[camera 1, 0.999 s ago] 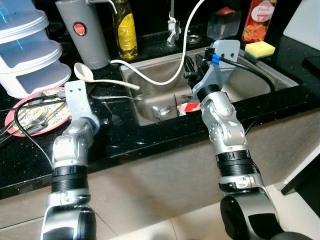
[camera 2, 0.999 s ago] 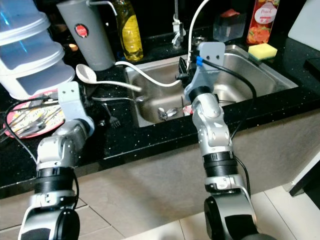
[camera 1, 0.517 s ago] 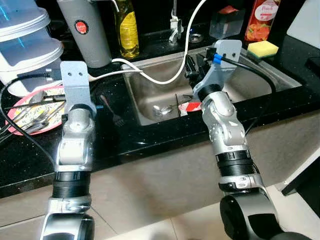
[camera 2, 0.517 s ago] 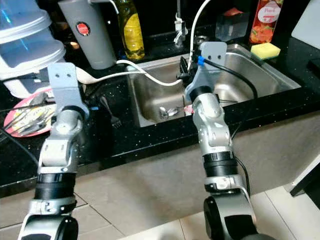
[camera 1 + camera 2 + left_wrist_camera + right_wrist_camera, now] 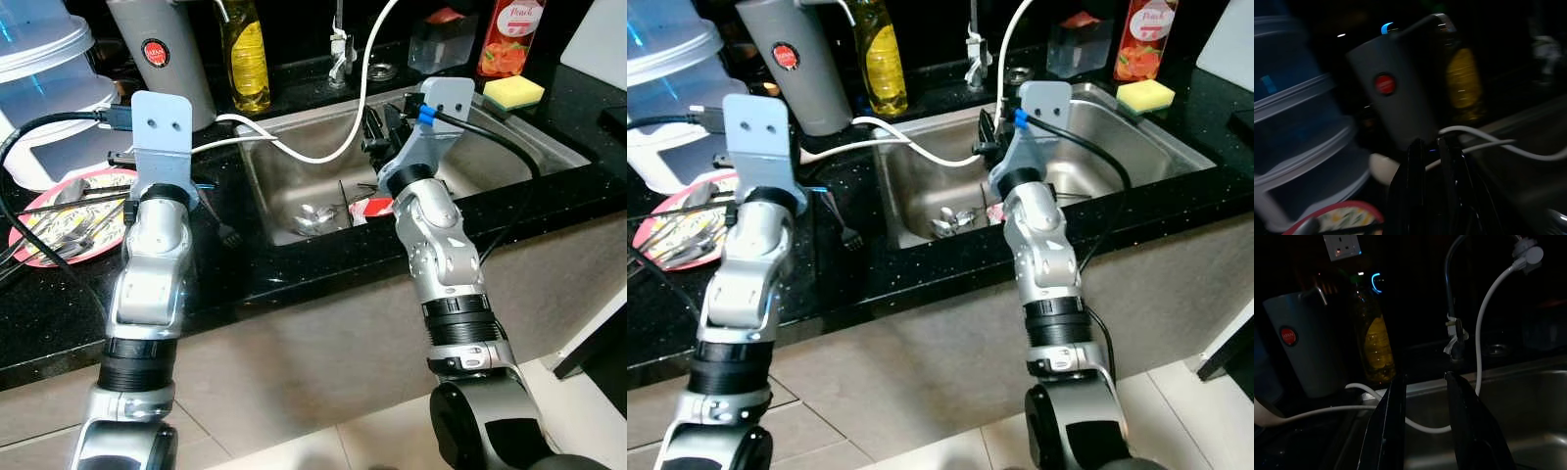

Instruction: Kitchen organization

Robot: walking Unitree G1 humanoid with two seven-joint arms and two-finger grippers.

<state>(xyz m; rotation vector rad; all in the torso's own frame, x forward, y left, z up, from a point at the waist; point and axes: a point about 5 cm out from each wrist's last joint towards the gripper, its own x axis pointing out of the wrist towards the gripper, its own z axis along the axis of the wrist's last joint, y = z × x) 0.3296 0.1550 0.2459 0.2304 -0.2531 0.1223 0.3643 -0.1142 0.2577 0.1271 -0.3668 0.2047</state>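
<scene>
Right wrist view: right pincer spread over sink; left pincer clenched, empty.

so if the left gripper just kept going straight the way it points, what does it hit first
Most likely the grey jug with the red dot: in the left wrist view it stands right beyond the left gripper, whose fingers look nearly closed. A white hose crosses just beside that line, and depth is hard to judge in the dark.

head cams down, wrist cams toward sink
</scene>
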